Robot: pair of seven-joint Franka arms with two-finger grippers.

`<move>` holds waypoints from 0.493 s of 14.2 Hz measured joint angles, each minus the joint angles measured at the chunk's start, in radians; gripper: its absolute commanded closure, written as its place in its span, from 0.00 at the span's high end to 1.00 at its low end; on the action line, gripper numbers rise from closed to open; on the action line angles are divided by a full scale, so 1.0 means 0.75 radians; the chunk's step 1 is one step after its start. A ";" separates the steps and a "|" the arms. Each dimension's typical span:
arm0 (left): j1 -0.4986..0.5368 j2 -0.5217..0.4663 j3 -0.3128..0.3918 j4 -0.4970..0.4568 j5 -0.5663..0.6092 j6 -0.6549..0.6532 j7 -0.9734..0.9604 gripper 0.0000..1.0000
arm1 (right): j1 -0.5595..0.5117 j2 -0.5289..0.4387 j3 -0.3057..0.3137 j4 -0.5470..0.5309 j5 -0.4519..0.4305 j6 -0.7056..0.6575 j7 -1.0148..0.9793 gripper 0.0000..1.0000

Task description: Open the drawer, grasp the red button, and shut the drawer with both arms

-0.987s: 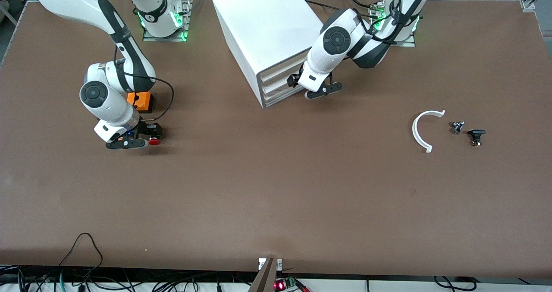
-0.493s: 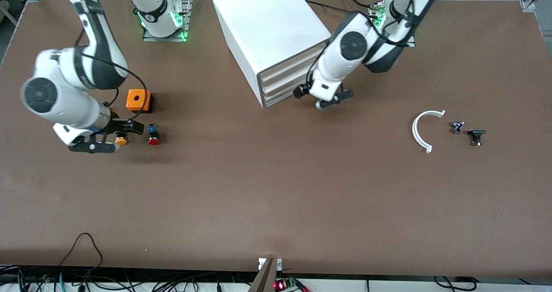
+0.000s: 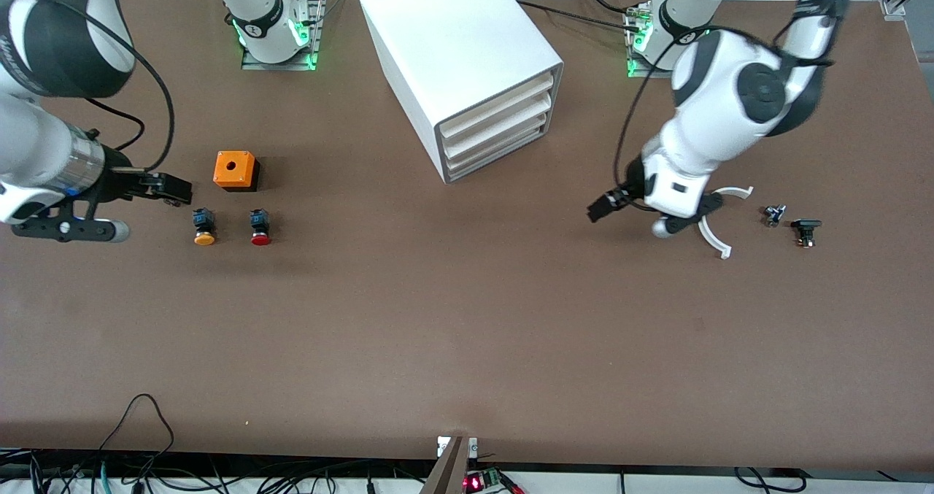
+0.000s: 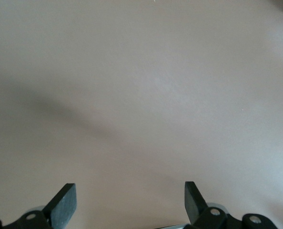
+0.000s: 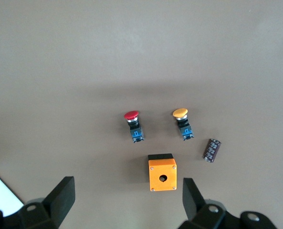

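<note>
Button [image 3: 260, 229], red-capped, lies on the tabletop [image 3: 467, 333] toward the right arm's end, beside the yellow-capped button [image 3: 203, 228] and nearer the camera than the orange box [image 3: 235, 170]. Its cap points at the camera. The right tool [image 3: 109, 206], released and empty, hangs closest. The left tool [image 3: 631, 217], also released, hovers by the white curved piece [image 3: 705, 224]; all cabinet [image 3: 452, 56] drawers look shut.

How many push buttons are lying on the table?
2. The red button and the yellow-orange button lie side by side, both nearer the front camera than the orange box, toward the right arm's end. More could be hidden inside the closed cabinet.
</note>
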 measured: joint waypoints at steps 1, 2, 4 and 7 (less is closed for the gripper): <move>0.004 -0.006 0.051 0.055 0.000 -0.087 0.097 1.00 | -0.002 -0.012 -0.003 0.017 -0.001 -0.008 0.000 1.00; 0.007 -0.009 0.099 0.113 0.000 -0.171 0.191 1.00 | -0.005 -0.030 -0.010 0.025 -0.001 -0.030 0.000 1.00; 0.009 -0.018 0.193 0.228 0.003 -0.338 0.417 1.00 | -0.012 -0.072 -0.045 0.028 -0.002 -0.111 0.000 1.00; 0.012 -0.082 0.311 0.289 0.064 -0.470 0.700 1.00 | -0.018 -0.152 -0.136 0.026 -0.003 -0.160 0.000 1.00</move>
